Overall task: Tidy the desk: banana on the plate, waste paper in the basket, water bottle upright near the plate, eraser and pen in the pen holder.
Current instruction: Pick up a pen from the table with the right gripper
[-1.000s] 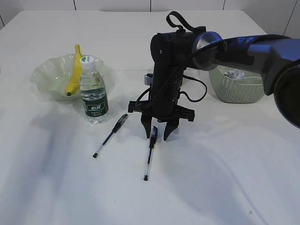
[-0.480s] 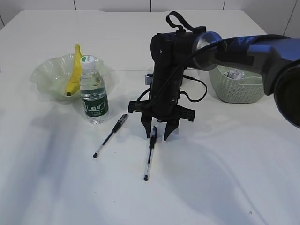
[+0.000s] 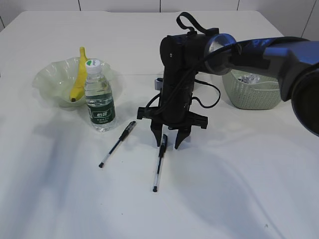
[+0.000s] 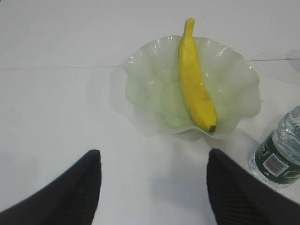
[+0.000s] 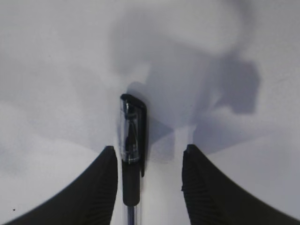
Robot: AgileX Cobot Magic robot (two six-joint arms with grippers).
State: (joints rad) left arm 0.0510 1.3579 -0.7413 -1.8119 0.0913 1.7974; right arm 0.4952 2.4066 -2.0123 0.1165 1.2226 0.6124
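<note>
From the outside camera you've got the right hand (image 3: 169,141) pointing straight down at the bench (image 3: 239,189), fingers parted on either side of the cap end of a pen (image 3: 159,163) that lies flat. A second pen (image 3: 117,143) lies a bit to the left, near the water bottle (image 3: 99,95), which stands upright just beside the plate (image 3: 47,79). The banana (image 3: 79,79) is already lying in the plate. Over on the right sits the basket (image 3: 251,89) with some crumpled paper (image 3: 247,78) inside.

Your left wrist camera shows the left hand (image 4: 152,185) wide open with nothing in it, hanging above bare bench in front of the plate (image 4: 234,93). The banana (image 4: 194,84) lies across it, and the bottle (image 4: 281,152) peeks in at the right edge.

Your right wrist camera shows the right hand (image 5: 146,180) open around the pen (image 5: 131,152). The pen sits close to the left finger, and I can't tell if they're touching.
</note>
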